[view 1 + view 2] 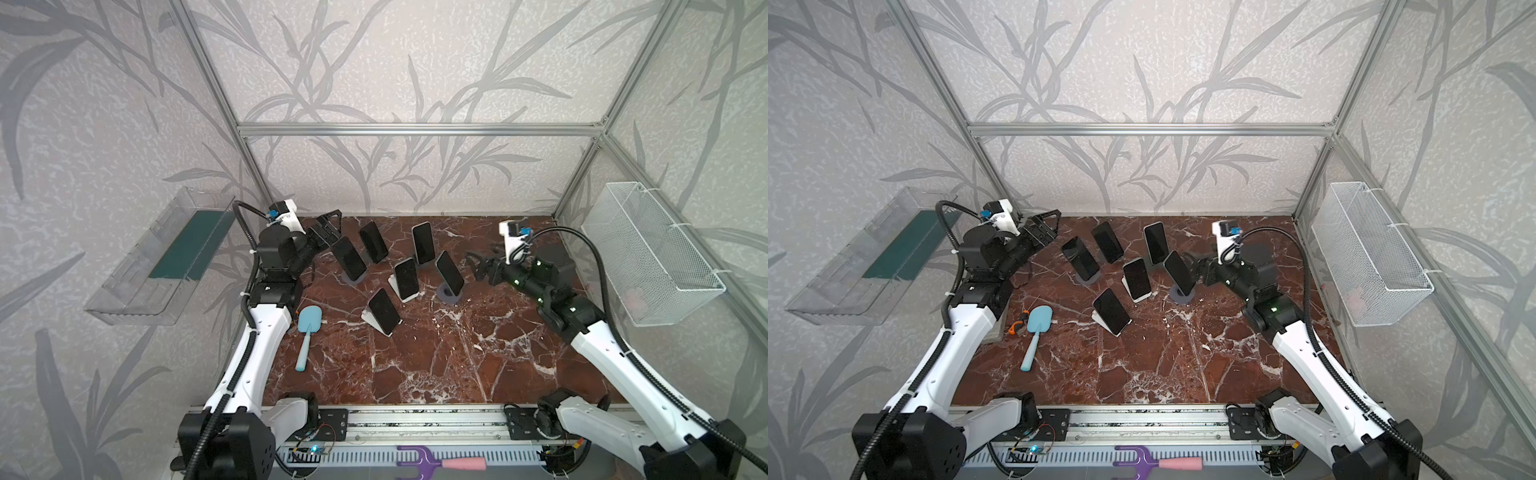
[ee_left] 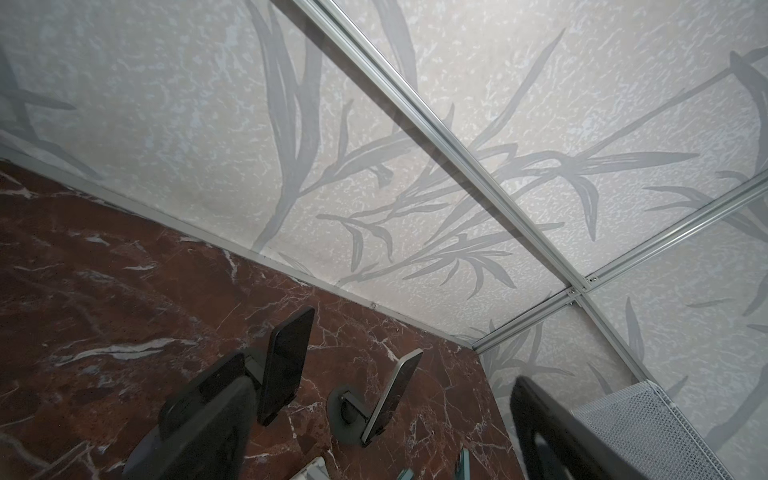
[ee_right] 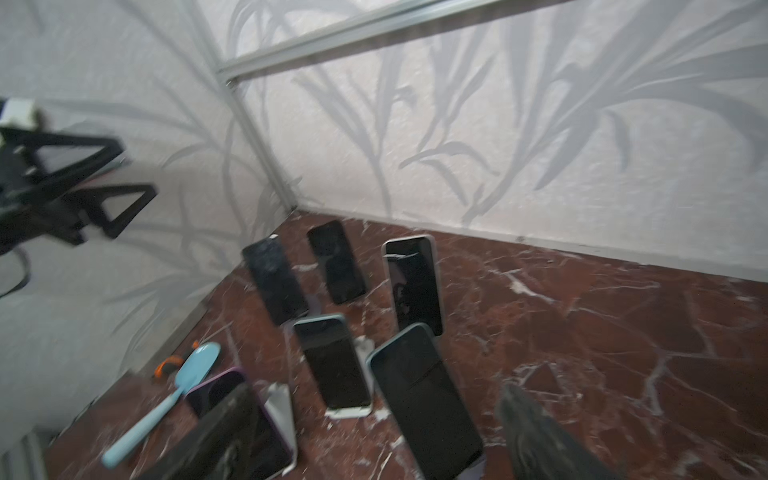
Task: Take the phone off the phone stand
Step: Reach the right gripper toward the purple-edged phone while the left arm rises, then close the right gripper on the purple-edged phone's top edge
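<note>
- In both top views, six phones lean on their stands in a cluster on the desk (image 1: pixel 457 365), near the middle of its far edge. Every phone is on its stand.
- The left jaws hang wide open and empty near the far-left corner. They are just beside the leftmost phone (image 1: pixel 349 258) and apart from it.
- The right jaws are blurred. They stand spread and empty just beside the rightmost phone (image 1: pixel 450 273), which leans on a round grey stand (image 1: pixel 450 293).
- A blue spatula (image 1: pixel 308 328) lies near the left edge, and a wire basket (image 1: pixel 652 253) hangs beyond the right edge.
- In the left wrist view, the fingers (image 2: pixel 552 432) of the left jaws sit far apart with nothing clamped between them. Beyond them, a dark phone (image 2: pixel 286 365) and a silver-edged phone (image 2: pixel 395 395) show nearly edge-on, each on its stand.
- In the blurred right wrist view, the rightmost phone sits ahead of the gap between the right jaws' spread fingers (image 3: pixel 536 432), not gripped. The other phones stand beyond it. Across the desk, the left jaws show their fingers apart and empty.
</note>
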